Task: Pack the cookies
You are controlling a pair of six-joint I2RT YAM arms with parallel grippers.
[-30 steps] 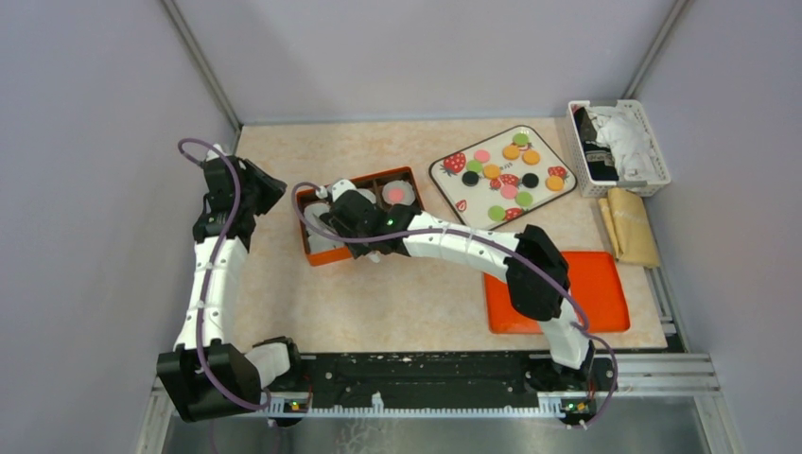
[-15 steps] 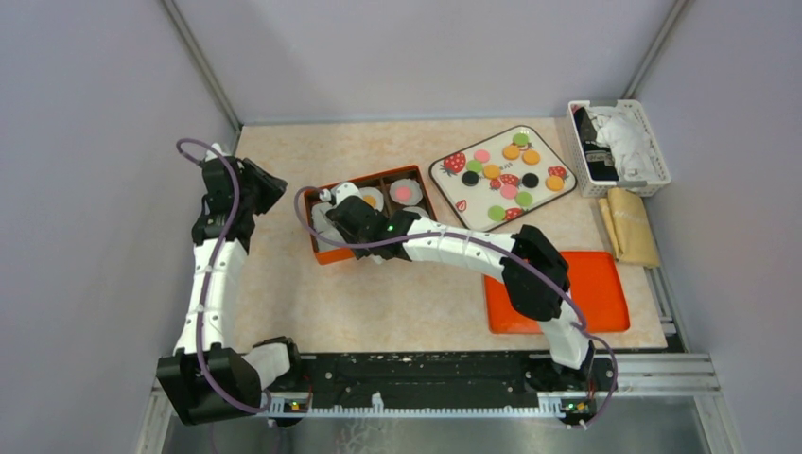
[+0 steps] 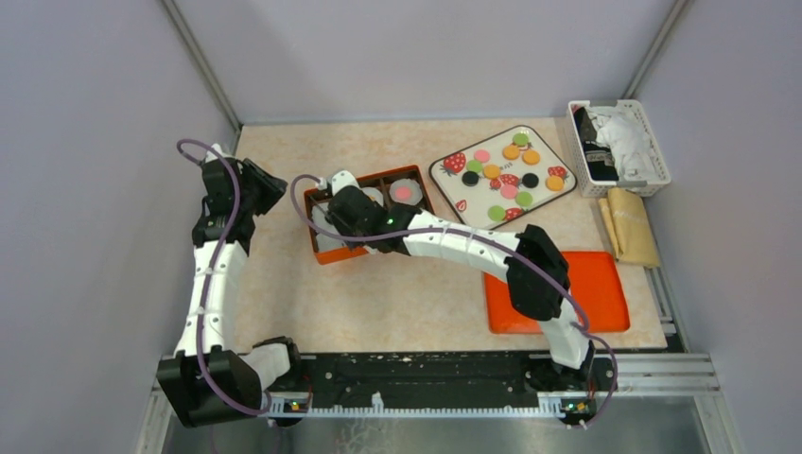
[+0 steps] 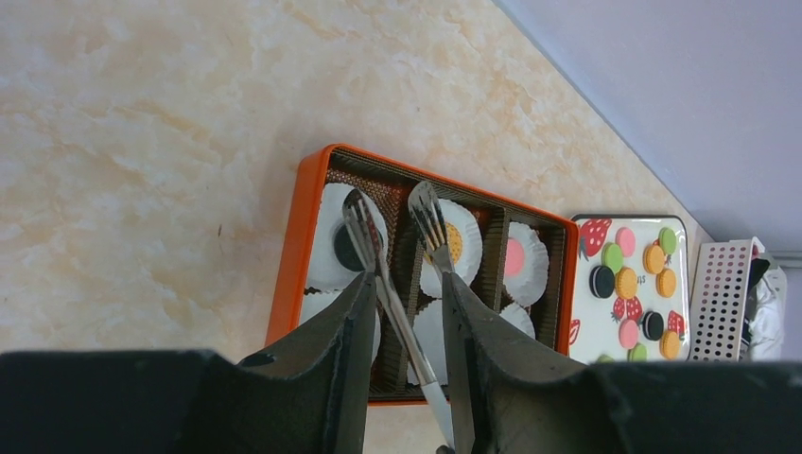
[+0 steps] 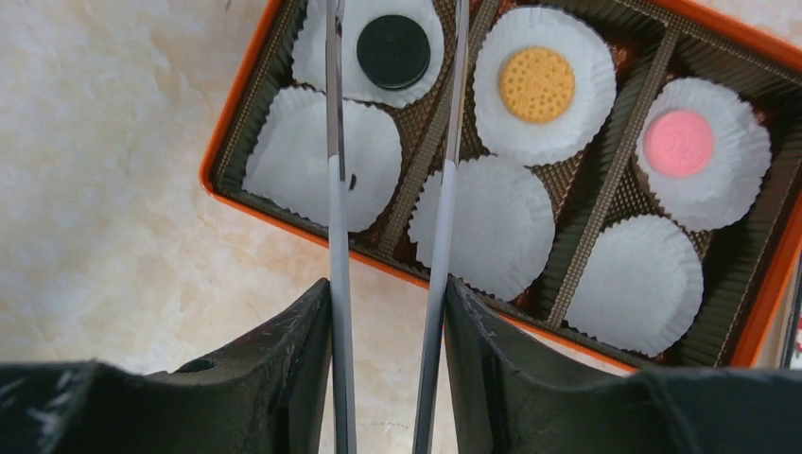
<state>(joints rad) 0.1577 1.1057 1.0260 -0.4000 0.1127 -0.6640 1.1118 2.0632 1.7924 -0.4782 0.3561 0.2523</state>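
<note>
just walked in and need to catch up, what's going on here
Two robot arms are packing cookies from the strawberry tray into the orange box. Only the right gripper grips metal tongs. The right gripper holds the tongs over the box, nothing showing between the blades; the left gripper is empty, just left of it. Of six paper cups, three hold a black cookie, an orange cookie and a pink cookie; three are empty.

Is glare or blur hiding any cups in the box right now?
Right wrist: box, cups and cookies sharp, evenly lit; tongs glint mildly. Left wrist: box sharp, dark jaws fill the bottom. Top: soft even light, but the right arm covers part of the box.
</note>
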